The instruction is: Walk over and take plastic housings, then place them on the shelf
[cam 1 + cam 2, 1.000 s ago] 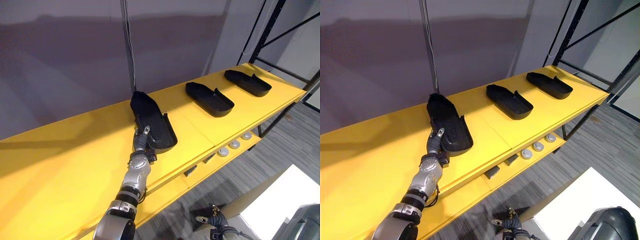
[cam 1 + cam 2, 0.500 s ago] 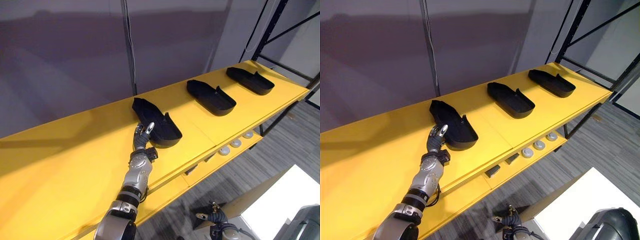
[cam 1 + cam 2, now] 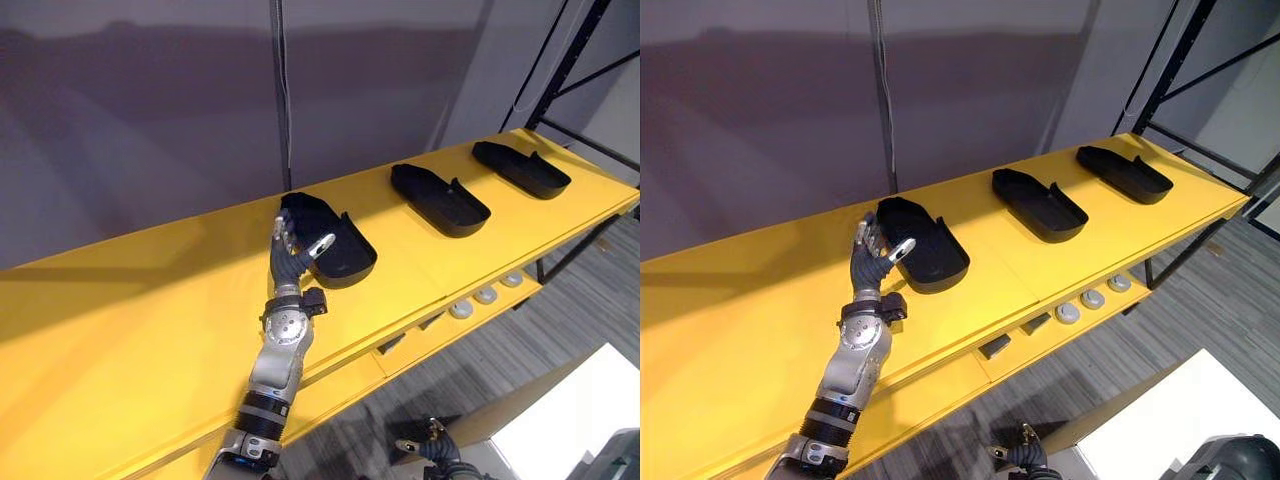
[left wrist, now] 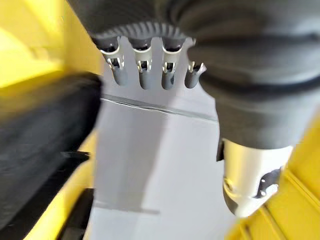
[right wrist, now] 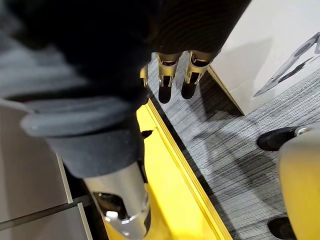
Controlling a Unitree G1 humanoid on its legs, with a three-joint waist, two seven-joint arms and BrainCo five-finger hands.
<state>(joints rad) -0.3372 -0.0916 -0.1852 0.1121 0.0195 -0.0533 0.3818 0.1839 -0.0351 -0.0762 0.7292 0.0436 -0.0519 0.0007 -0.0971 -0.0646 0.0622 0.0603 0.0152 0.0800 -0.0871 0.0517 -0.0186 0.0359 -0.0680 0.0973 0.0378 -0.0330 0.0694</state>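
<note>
Hanging low by the grey floor (image 3: 560, 300), the right hand (image 3: 432, 446) has relaxed, empty fingers; the left hand (image 3: 293, 252) is raised, fingers spread and holding nothing, just beside the nearest black plastic housing (image 3: 340, 245) on the long yellow shelf (image 3: 120, 330). A second black housing (image 3: 440, 198) and a third black housing (image 3: 520, 168) lie farther along that shelf, well apart.

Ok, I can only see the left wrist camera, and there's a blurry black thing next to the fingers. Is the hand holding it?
Observer: No. The left hand is open with straight fingers, raised beside the nearest housing, which lies on the yellow shelf.
Operator: Are there more black things?
Observer: Yes, a middle housing and a far housing lie further along the shelf to the right.
Operator: What's the other hand doing?
Observer: The right hand hangs low over the grey floor, open and holding nothing.
</note>
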